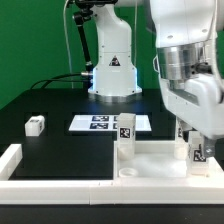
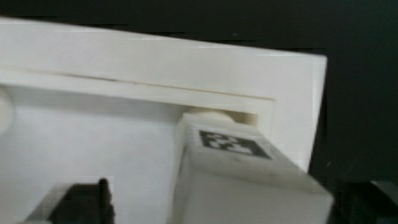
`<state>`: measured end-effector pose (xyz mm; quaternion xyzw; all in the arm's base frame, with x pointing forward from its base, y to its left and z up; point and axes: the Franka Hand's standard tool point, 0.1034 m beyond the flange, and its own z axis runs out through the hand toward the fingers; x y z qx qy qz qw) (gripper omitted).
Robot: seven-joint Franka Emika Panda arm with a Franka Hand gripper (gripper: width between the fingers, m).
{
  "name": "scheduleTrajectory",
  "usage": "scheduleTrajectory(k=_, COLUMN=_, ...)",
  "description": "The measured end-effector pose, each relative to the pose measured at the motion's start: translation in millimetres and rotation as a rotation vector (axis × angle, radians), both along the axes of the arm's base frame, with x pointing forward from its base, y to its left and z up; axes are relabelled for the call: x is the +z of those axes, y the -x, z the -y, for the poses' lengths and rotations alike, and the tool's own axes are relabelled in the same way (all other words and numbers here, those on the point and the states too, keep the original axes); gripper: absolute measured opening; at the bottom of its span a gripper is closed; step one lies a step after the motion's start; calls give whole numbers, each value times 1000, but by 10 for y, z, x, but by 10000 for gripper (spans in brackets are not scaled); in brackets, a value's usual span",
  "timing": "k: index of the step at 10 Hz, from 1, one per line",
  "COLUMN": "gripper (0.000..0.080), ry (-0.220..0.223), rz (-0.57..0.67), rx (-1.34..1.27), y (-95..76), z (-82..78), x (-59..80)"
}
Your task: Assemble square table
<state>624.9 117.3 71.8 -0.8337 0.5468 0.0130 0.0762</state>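
Observation:
The square tabletop slab (image 1: 152, 160) lies ribs up at the near edge of the table, against the border wall. One tagged leg (image 1: 126, 135) stands upright in a corner socket towards the exterior view's left. A second tagged leg (image 1: 198, 151) stands in the corner towards the exterior view's right, and my gripper (image 1: 196, 143) is down around it. In the wrist view this leg (image 2: 240, 150) runs from the slab's corner (image 2: 107, 110) up between my gripper's (image 2: 228, 192) fingers. The dark finger (image 2: 86, 200) stands apart from the leg. A third leg (image 1: 35, 125) lies loose at the far left.
The marker board (image 1: 100, 123) lies flat mid-table behind the slab. The low white border wall (image 1: 14, 160) runs along the near and left sides. The robot's base (image 1: 112, 70) stands at the back.

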Motion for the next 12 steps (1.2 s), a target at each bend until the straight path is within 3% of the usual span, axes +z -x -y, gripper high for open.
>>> scheduleTrajectory(k=5, gripper=649, ry=34, rz=35, rx=406, y=10, z=1, x=-2)
scheduleTrajectory(k=6, gripper=649, ry=75, rz=59, rx=613, y=-8, z=-14, x=19)
scheduleTrajectory(k=8, gripper=649, ry=117, rz=108, rx=893, y=-38, z=-91, x=35)
scheduleTrajectory(k=11, gripper=649, ry=121, rz=119, rx=931, y=-46, z=-97, x=33)
scheduleTrajectory(k=12, gripper=550, ry=118, rz=117, rx=910, y=-45, z=-99, x=33)
